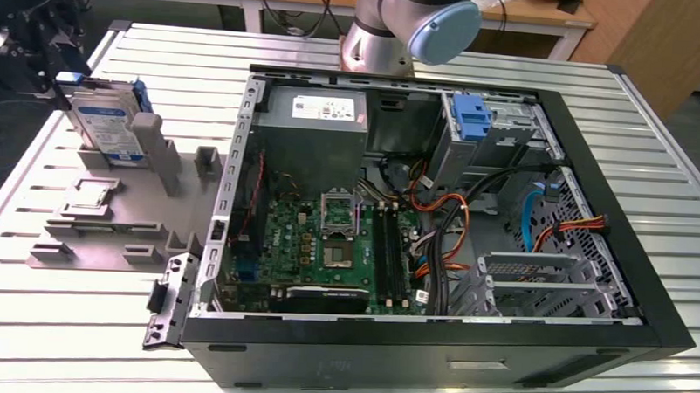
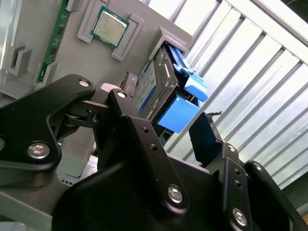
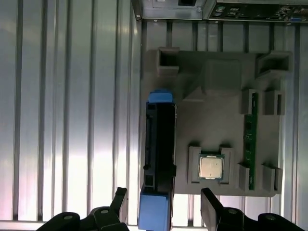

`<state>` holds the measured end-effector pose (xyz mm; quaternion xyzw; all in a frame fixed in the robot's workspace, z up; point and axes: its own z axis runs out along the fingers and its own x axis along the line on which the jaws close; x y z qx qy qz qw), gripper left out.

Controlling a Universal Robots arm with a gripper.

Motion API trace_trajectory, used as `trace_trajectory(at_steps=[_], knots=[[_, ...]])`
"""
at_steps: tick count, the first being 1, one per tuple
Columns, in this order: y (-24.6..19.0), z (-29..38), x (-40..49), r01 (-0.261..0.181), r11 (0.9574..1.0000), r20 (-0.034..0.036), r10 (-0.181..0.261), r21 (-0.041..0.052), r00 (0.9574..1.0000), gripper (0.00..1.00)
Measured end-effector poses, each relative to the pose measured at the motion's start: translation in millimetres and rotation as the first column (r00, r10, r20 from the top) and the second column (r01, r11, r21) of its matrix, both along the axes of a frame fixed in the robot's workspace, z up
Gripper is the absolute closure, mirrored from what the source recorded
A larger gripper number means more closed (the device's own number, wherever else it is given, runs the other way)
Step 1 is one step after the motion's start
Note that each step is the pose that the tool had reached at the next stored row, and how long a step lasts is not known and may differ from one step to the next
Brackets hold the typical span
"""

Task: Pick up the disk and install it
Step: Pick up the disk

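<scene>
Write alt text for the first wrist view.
The open gripper has one finger either side of the disk, neither touching it. The disk stands on edge in a grey holder that also carries a processor chip and a memory stick, on a slatted metal table.

Silver-grey tubular robot arm (image 1: 373, 40) with a rounded pale blue joint cap (image 1: 440, 29); matte black gripper (image 3: 163, 199) of angular linkage plates (image 2: 43, 120) fastened by silver screws (image 2: 174, 194).

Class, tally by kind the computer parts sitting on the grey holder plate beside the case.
Disk: 1
Processor chip: 1
Green memory module: 1
Total: 3
</scene>
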<state>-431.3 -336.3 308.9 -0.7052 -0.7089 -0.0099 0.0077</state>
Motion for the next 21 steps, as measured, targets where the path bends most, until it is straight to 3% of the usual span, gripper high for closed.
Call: trace_trajectory(at_steps=[12, 13, 20, 21], knots=[[0.1, -8.9, -0.8, -0.015, 0.9999, 0.0002, 0.015, -0.0001, 0.9999, 0.31], [0.1, -9.4, -1.0, -0.015, 0.9999, 0.0003, 0.015, -0.0001, 0.9999, 0.38], [0.8, -12.4, -1.3, -0.013, 0.9999, 0.0003, 0.013, 0.0, 0.9999, 0.39], [0.8, -12.8, -1.3, -0.013, 0.9999, 0.0003, 0.013, 0.0, 0.9999, 0.46]])
